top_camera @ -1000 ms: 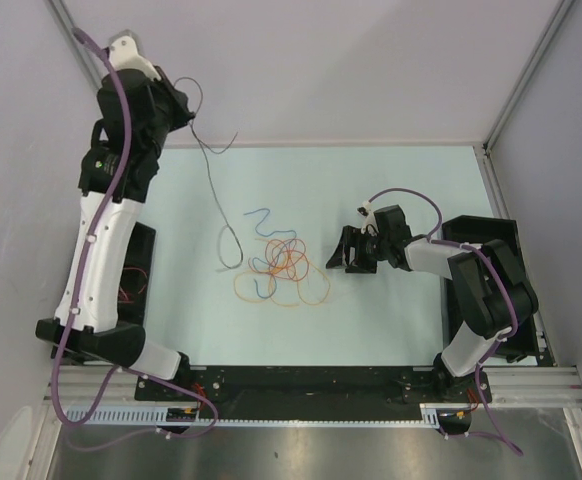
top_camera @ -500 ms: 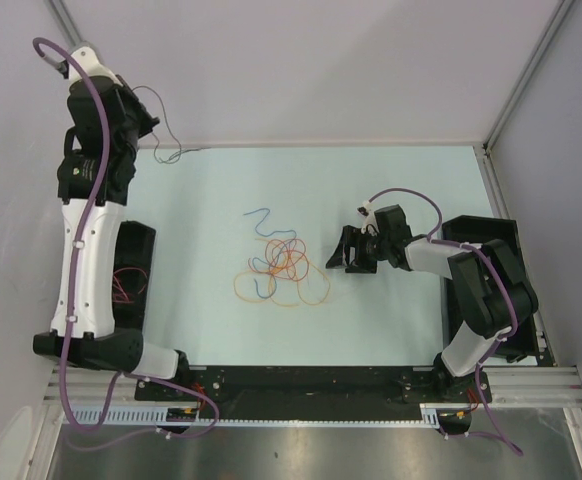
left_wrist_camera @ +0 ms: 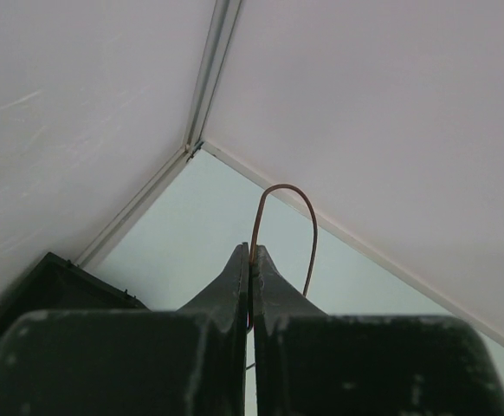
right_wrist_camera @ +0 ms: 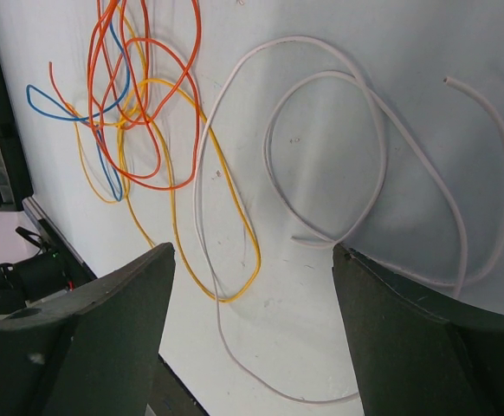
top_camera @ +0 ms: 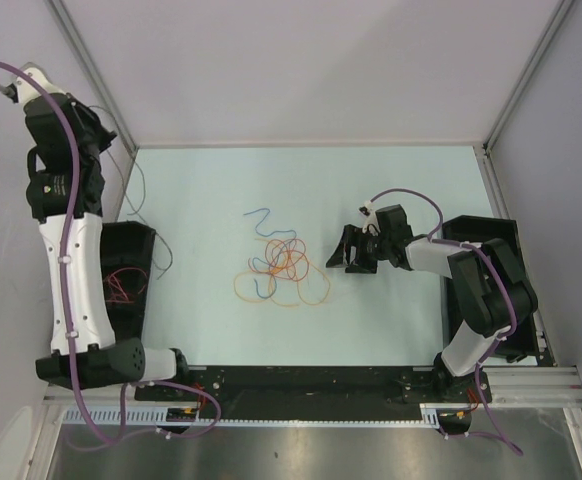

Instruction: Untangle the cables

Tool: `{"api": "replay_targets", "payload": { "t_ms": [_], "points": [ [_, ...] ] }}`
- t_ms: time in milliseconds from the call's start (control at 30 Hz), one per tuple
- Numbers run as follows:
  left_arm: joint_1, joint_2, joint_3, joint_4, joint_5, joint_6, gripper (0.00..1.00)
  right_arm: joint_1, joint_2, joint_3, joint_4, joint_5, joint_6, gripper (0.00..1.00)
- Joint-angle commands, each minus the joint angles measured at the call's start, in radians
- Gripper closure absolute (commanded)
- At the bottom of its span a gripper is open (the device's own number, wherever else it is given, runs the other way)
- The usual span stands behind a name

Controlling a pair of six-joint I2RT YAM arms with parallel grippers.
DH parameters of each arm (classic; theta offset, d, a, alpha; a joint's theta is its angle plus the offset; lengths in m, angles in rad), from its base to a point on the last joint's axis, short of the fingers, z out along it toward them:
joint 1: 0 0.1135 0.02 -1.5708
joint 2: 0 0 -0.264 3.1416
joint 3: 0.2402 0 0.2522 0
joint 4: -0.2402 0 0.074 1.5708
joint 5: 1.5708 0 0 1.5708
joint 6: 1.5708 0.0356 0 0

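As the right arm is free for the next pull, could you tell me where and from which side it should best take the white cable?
Grip the white cable near its free end, where it lies flat and alone on the table, clear of the yellow cable that it crosses further along. The open right gripper would probably do best coming straight down.

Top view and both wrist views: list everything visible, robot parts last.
tangled cables: one heap, orange, blue and yellow, mid-table
pale cable: one, whitish, looped beside the heap
thin wire: one, brownish, hanging near the left bin
left bin: one, black, left table edge
red wires: a few, red, inside the left bin
right bin: one, black, right table edge
table: one, pale green
left fingers: shut on the thin wire, high at far left
right fingers: open, right of the heap
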Motion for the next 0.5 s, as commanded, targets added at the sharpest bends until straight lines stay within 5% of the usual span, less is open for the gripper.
{"api": "replay_targets", "payload": {
  "t_ms": [0, 467],
  "points": [
    [0.036, -0.060, -0.007, 0.029, 0.010, 0.036, 1.00, -0.002, 0.033, 0.001, -0.010, 0.029, 0.004, 0.21],
    [0.206, -0.091, -0.121, 0.081, 0.005, 0.012, 1.00, -0.009, 0.042, 0.001, 0.005, 0.024, 0.024, 0.21]
  ]
}}
